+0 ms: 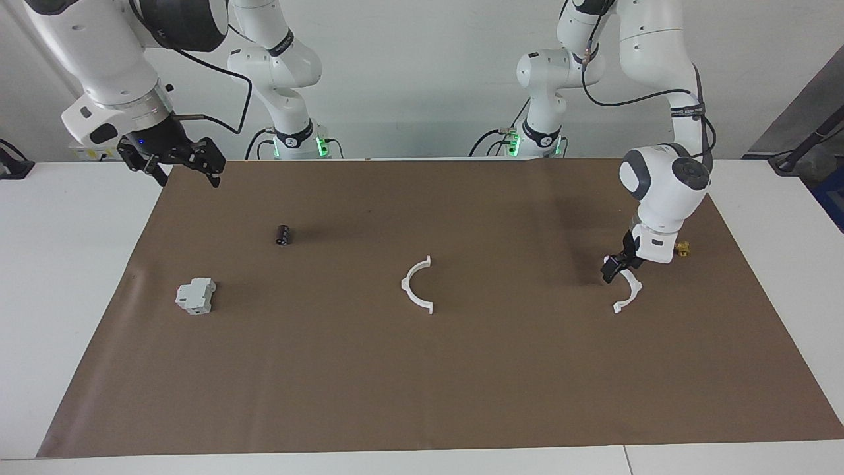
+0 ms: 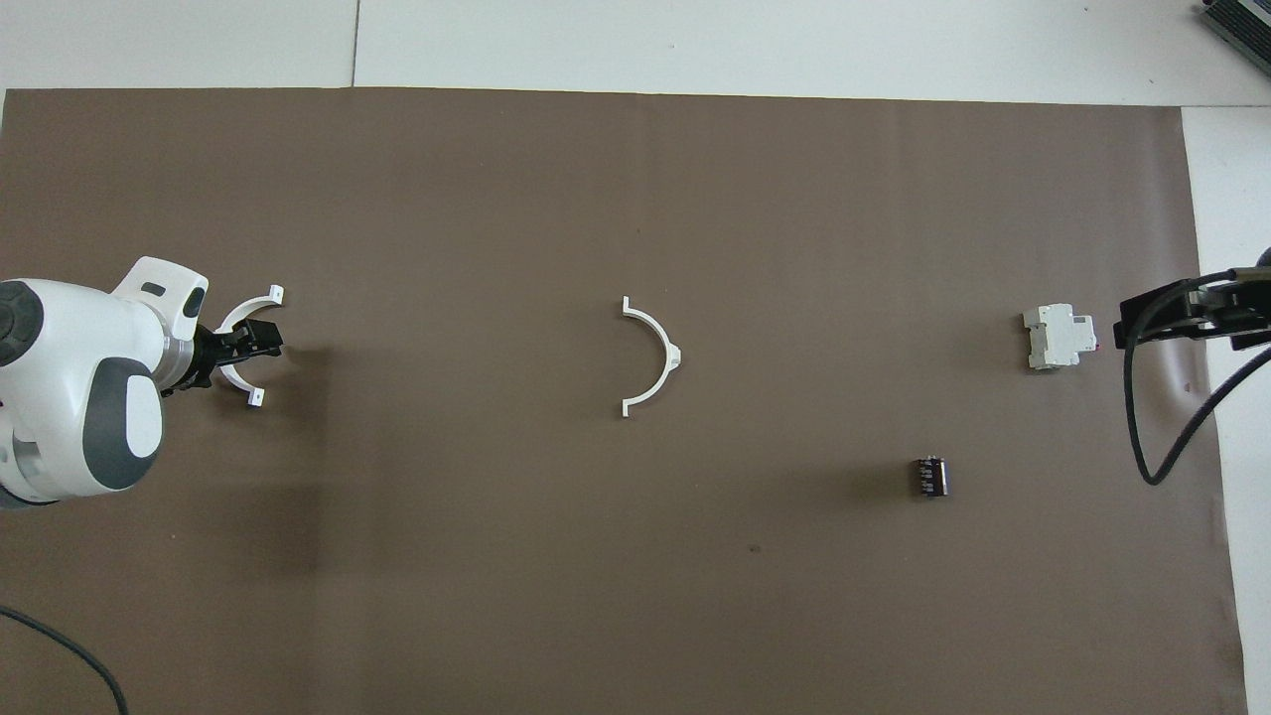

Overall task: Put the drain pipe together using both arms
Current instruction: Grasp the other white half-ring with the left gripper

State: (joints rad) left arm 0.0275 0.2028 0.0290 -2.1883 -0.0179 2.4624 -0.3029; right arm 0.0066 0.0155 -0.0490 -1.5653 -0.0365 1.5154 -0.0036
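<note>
we saw the left claw (image 1: pixel 614 269) low at the thin white plastic half-ring (image 1: pixel 628 293) lying near the tabletop's (image 1: pixel 461 396) edge at the left arm's end; whether its fingers had closed on the piece we could not tell. the second thin white plastic half-ring (image 1: pixel 415 285) lay alone at the tabletop's middle. the right claw (image 1: pixel 177 160) hung spread and empty over the corner nearest the right arm's base.
</note>
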